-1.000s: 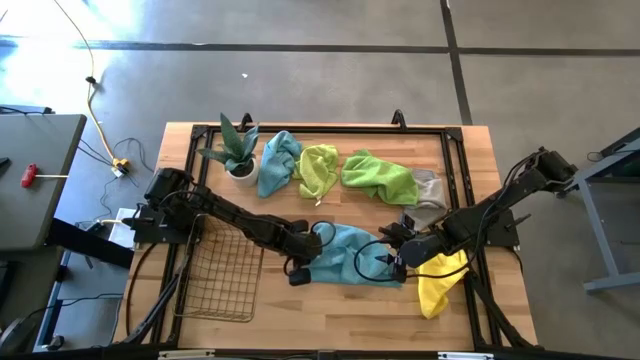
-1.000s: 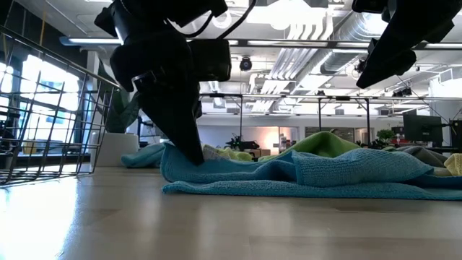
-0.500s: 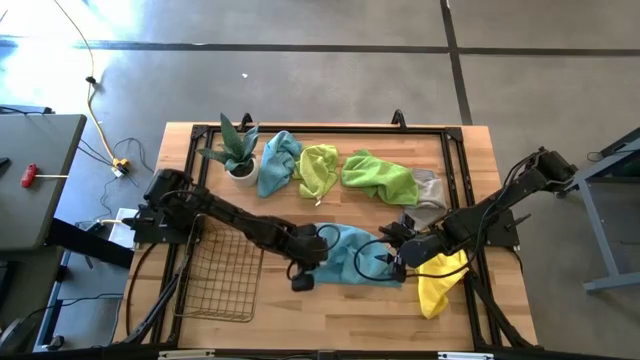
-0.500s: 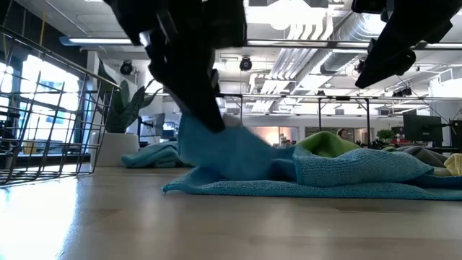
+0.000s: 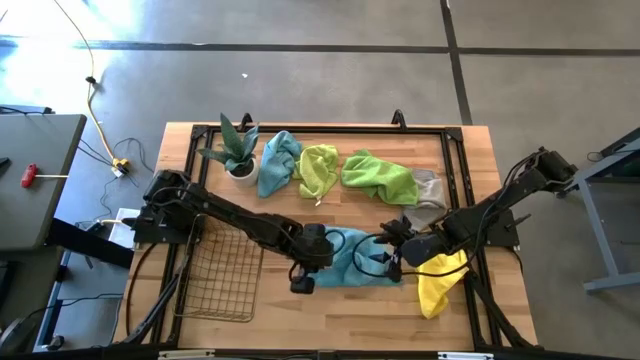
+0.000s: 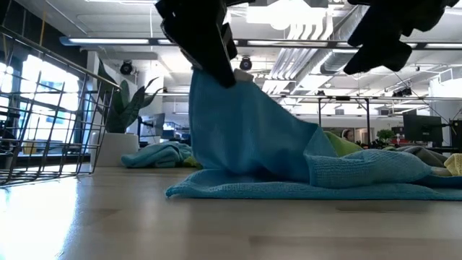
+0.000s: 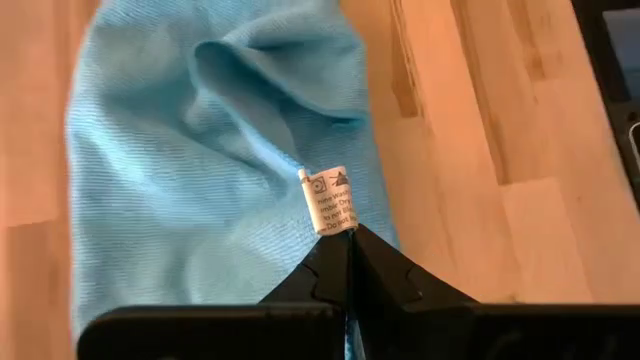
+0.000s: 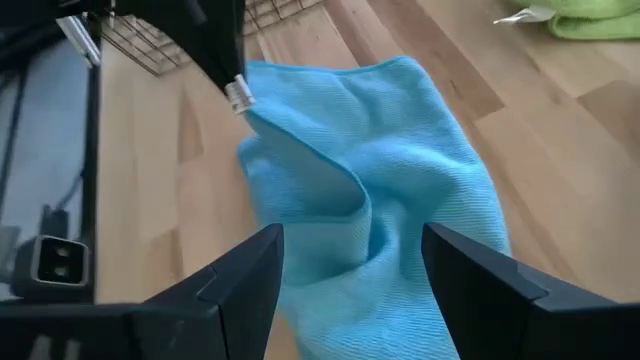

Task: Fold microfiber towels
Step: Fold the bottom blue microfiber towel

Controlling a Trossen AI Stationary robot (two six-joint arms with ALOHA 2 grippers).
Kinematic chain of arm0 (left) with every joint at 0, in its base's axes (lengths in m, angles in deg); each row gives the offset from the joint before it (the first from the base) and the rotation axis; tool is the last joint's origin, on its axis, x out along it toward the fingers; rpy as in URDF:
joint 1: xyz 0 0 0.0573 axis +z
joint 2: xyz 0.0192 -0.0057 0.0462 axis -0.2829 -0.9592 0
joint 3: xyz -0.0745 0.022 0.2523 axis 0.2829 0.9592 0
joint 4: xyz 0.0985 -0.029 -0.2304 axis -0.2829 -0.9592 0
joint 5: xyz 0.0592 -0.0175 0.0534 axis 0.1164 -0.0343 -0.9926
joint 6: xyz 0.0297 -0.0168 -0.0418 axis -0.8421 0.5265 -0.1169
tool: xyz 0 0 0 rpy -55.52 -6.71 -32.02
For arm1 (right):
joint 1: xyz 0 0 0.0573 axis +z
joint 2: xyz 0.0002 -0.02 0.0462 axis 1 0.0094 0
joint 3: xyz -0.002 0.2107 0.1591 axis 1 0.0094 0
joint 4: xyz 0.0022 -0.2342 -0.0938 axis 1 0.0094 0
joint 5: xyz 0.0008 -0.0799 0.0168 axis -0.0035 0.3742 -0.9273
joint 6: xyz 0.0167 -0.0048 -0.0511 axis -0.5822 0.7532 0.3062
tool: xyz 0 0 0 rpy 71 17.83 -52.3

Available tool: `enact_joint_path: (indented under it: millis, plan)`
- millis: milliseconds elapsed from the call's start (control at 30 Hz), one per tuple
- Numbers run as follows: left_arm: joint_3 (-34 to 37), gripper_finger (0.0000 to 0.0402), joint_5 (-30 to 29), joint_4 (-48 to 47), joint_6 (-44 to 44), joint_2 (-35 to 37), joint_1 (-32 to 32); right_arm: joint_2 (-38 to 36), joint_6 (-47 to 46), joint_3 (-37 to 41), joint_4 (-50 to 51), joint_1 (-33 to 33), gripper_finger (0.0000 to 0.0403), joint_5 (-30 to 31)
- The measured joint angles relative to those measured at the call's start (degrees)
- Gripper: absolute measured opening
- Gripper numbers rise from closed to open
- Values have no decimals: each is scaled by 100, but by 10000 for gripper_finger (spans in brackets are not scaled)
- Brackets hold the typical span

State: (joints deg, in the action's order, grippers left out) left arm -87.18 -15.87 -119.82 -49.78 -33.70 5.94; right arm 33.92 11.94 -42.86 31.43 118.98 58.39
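- A teal blue towel (image 5: pixel 352 258) lies near the front middle of the wooden surface (image 5: pixel 330 310), just right of the wire-mesh basket (image 5: pixel 222 278).
- One corner of the teal blue towel is lifted off the surface by the left gripper (image 6: pixel 220 68); in the low view the cloth hangs from it in a slanted sheet while the rest lies flat.
- The fingers (image 7: pixel 330 275) of the left gripper are seen pressed together on that corner, right at a small white care label (image 7: pixel 328 200).
- The right gripper (image 5: pixel 392 248) is held above the right part of the teal blue towel, opposite the left gripper; its fingers (image 8: pixel 240 285) stand wide apart with nothing between them, and no contact with the cloth is seen.
- A bright yellow towel (image 5: pixel 438 280) lies crumpled to the right of the teal blue towel, partly under the right arm.
- Behind the teal blue towel, along the back of the surface, a row is formed by a second teal towel (image 5: pixel 277 160), a yellow-green towel (image 5: pixel 319 168), a lime green towel (image 5: pixel 380 177) and a pale grey towel (image 5: pixel 428 192).
- The second teal towel and the yellow-green towel are touching; the pale grey towel is touching the lime green one.
- A potted plant (image 5: pixel 236 150) stands at the left end of that row, just beside the second teal towel.
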Motion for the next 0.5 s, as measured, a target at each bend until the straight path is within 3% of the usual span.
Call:
enact_joint_path:
  millis: [233, 367, 500]
  plan:
    - [-485, 0, -292, -938, -288, 0, 40, 0, -509, -2, -370, 0, 232, 17]
    - [-554, 0, -329, -1054, -379, 0, 40, 0, -948, -1, -474, -37, 232, 273]
    - [-554, 0, -328, -1097, -471, 0, 40, 0, -811, -1, -479, -72, 232, 232]
